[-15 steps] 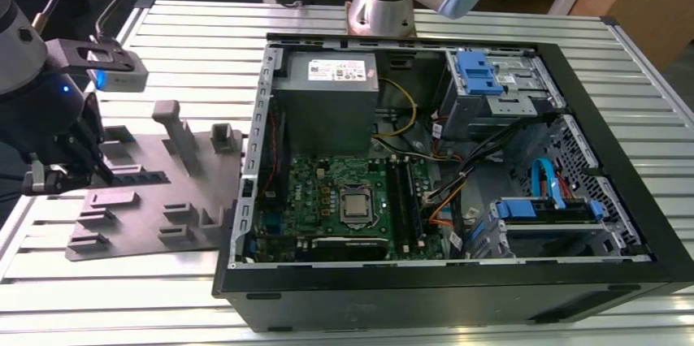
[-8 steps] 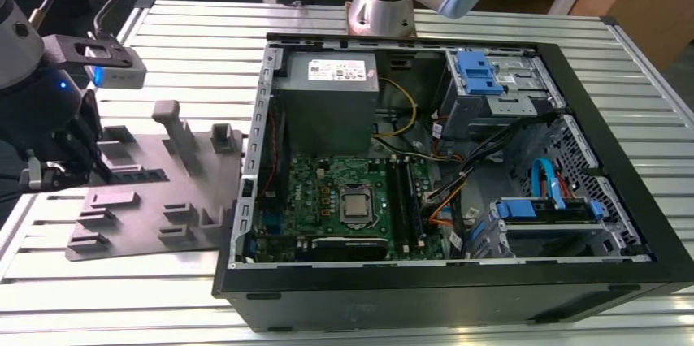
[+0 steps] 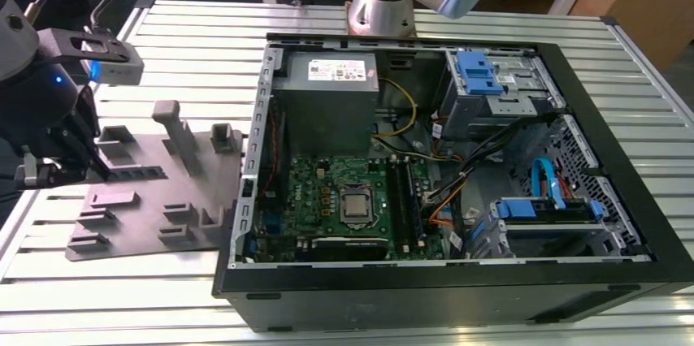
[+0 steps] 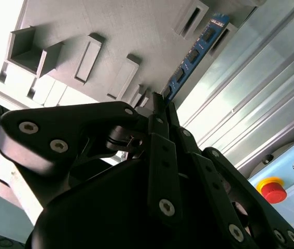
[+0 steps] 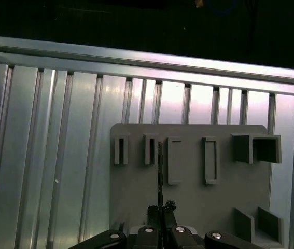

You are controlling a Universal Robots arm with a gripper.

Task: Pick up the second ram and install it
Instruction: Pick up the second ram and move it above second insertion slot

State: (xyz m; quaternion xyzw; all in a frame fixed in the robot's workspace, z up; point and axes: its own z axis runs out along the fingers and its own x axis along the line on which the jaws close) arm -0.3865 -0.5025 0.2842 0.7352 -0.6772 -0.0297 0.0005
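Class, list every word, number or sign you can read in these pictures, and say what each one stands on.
On the power supply, a white label: print too small to read.
On the second ram, a sticker: too small to read.
On the green board, printed marks: too small to read.
Nothing can be quoted.

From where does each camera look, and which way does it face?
Exterior view: off the arm, looking down on computer and grey tray; arm and claw show.
First wrist view: on the wrist, facing down onto the tray; claw shows.
Second wrist view: on the wrist, along the claw toward the gripped memory stick.
Both wrist views share tray and claw.
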